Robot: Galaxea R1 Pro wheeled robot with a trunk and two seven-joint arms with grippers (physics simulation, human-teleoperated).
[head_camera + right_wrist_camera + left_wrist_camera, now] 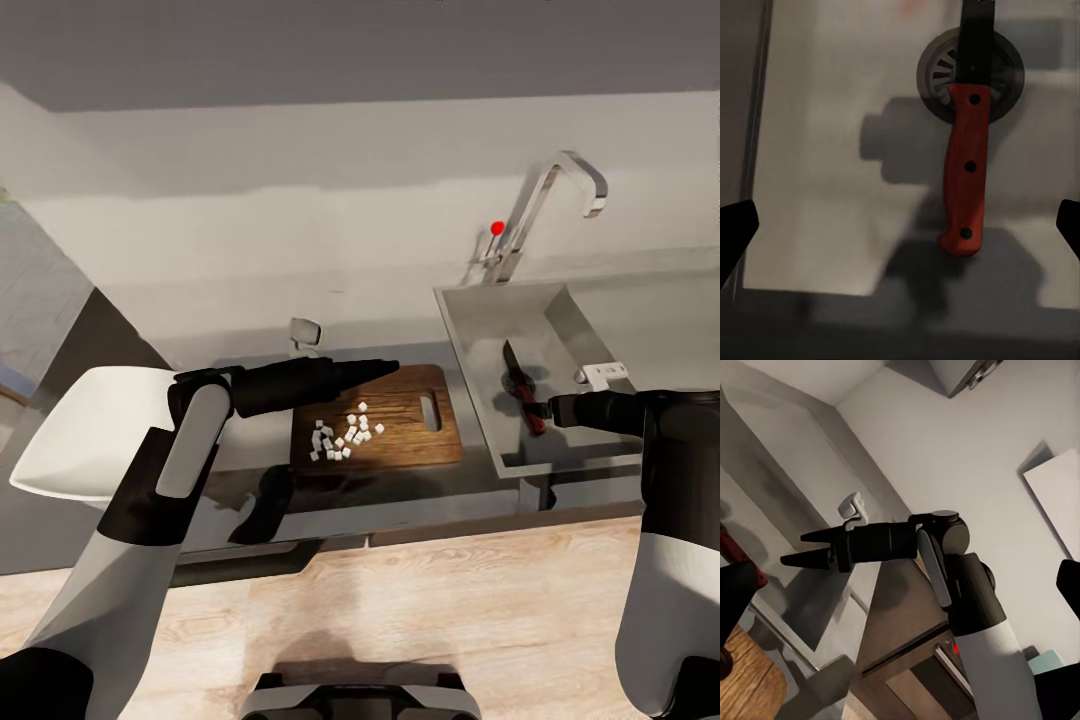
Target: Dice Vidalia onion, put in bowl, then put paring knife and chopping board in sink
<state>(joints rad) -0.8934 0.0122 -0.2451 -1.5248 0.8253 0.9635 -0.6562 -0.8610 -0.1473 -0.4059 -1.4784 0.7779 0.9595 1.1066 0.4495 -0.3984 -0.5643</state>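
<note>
We see the paring knife (966,161) lying flat in the sink (470,330), its blade over the drain. Our right pincer (900,225) hangs above it, spread wide and empty. The diced onion (345,432) sits on the chopping board (420,440) on the counter (250,450). Our left pincer (385,368) is wide open.
</note>
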